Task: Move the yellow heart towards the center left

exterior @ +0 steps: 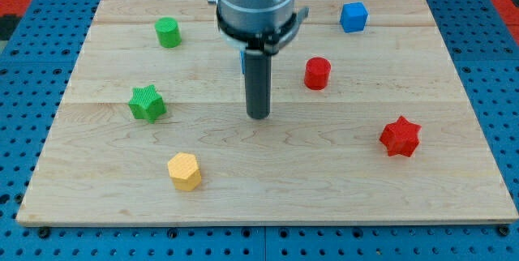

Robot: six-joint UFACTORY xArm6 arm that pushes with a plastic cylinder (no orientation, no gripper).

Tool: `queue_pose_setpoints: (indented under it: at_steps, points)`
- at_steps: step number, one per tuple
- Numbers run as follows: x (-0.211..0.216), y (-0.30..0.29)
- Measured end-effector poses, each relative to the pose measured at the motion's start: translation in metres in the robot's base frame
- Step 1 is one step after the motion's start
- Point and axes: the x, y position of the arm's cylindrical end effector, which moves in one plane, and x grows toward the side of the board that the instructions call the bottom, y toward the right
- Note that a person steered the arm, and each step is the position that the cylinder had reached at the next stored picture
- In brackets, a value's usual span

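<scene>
A yellow block [184,171] lies near the view's bottom left of the wooden board [454,188]; from here its outline looks six-sided rather than heart-shaped. My tip [258,116] stands on the board near its middle, up and to the right of the yellow block and well apart from it. The rod rises straight into the arm's grey body at the view's top. No block touches the tip.
A green star [147,103] lies left of the tip, above the yellow block. A green cylinder [168,32] is at top left. A red cylinder [317,73], a red star [400,136] and a blue cube [353,17] are on the right. A blue sliver [242,60] shows behind the rod.
</scene>
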Motion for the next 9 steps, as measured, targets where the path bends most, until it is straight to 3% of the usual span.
queue_pose_setpoints:
  at_steps: [1, 2, 4, 7, 8, 9]
  points:
    - [-0.032, 0.016]
    - [-0.062, 0.067]
    - [-0.086, 0.068]
    - [-0.089, 0.07]
    - [-0.132, 0.046]
    - [-0.148, 0.044]
